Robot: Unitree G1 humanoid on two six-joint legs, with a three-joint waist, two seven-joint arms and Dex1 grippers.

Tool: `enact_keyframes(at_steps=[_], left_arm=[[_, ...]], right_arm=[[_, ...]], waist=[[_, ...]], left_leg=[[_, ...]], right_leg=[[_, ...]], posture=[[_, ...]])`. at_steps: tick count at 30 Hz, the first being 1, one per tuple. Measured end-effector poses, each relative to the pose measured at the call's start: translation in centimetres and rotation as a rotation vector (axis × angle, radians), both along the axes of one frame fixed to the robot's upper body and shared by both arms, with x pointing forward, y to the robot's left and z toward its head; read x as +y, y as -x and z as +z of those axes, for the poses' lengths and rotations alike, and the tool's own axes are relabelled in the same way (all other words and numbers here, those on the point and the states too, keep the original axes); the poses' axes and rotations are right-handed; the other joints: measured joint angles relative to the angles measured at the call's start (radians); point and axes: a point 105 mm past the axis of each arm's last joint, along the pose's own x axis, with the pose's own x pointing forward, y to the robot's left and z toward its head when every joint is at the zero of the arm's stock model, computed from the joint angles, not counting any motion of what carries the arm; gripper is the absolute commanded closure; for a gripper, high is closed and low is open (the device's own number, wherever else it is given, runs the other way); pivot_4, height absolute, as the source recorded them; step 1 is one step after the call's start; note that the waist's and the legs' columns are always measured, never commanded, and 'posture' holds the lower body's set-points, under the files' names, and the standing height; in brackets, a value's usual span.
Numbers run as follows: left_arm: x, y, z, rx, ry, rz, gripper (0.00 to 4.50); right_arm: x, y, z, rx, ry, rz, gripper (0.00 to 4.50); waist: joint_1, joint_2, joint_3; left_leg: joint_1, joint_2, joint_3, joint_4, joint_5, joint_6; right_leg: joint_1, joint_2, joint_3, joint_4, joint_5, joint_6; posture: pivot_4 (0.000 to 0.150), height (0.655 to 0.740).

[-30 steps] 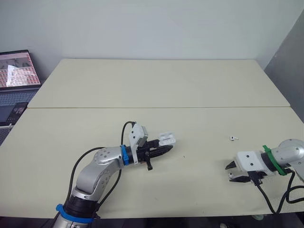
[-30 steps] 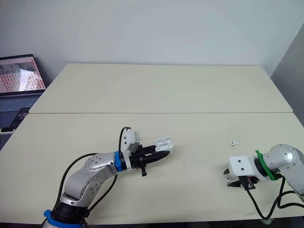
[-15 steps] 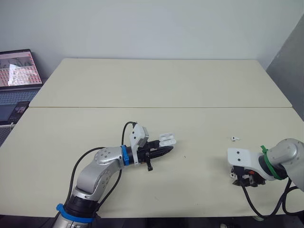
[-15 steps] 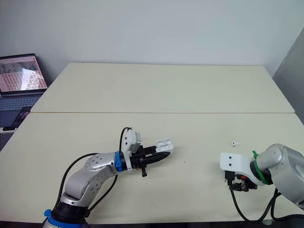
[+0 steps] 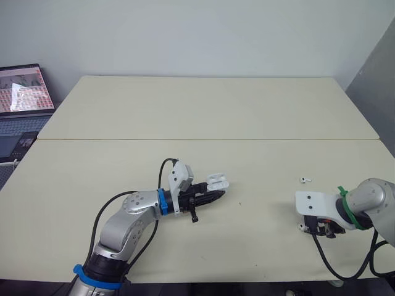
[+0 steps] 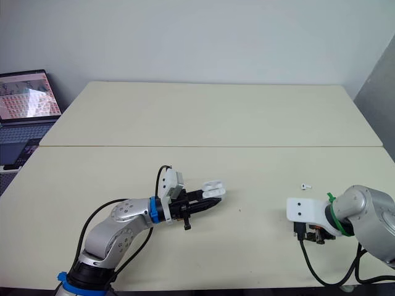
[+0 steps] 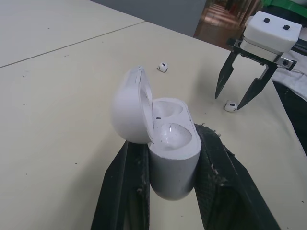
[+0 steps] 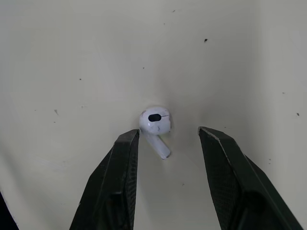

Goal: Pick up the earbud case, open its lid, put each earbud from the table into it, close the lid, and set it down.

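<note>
Cream table (image 5: 210, 111), seam across; far earbud (image 5: 303, 179) and near earbud (image 8: 154, 122) lying right side.

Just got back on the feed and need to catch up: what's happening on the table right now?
The left gripper holds the earbud case with its lid open; both wells look empty. The right gripper points down at the table, open, fingers either side of one earbud, not yet gripping it. The other earbud lies on the table farther from the robot.
</note>
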Motion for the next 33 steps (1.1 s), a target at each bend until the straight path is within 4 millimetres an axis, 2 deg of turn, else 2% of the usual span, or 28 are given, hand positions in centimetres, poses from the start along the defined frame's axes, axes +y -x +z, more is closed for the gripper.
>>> enact_keyframes(at_steps=[24,27,31,33], left_arm=[[0.0,-0.2,0.0,0.002,0.001,0.002,3.69],[0.0,-0.2,0.0,0.002,0.001,0.002,3.69],[0.0,-0.3,0.0,0.003,0.001,0.002,3.69],[0.0,-0.3,0.0,0.003,0.002,0.003,3.69]], right_arm=[[1.3,0.3,-0.2,0.018,0.032,0.106,2.48],[1.5,0.1,-0.1,0.007,0.033,0.116,3.11],[1.4,-0.1,0.0,-0.008,0.046,0.123,4.49],[1.3,-0.1,0.0,-0.009,0.049,0.121,4.49]], waist=[[0.000,0.000,0.000],[0.000,0.000,0.000],[0.000,0.000,0.000],[0.000,0.000,0.000]], left_leg=[[0.000,0.000,0.000,0.000,0.000,0.000],[0.000,0.000,0.000,0.000,0.000,0.000],[0.000,0.000,0.000,0.000,0.000,0.000],[0.000,0.000,0.000,0.000,0.000,0.000]], right_leg=[[0.000,0.000,0.000,0.000,0.000,0.000],[0.000,0.000,0.000,0.000,0.000,0.000],[0.000,0.000,0.000,0.000,0.000,0.000],[0.000,0.000,0.000,0.000,0.000,0.000]], posture=[[0.150,0.7400],[0.150,0.7400],[0.150,0.7400],[0.150,0.7400]])
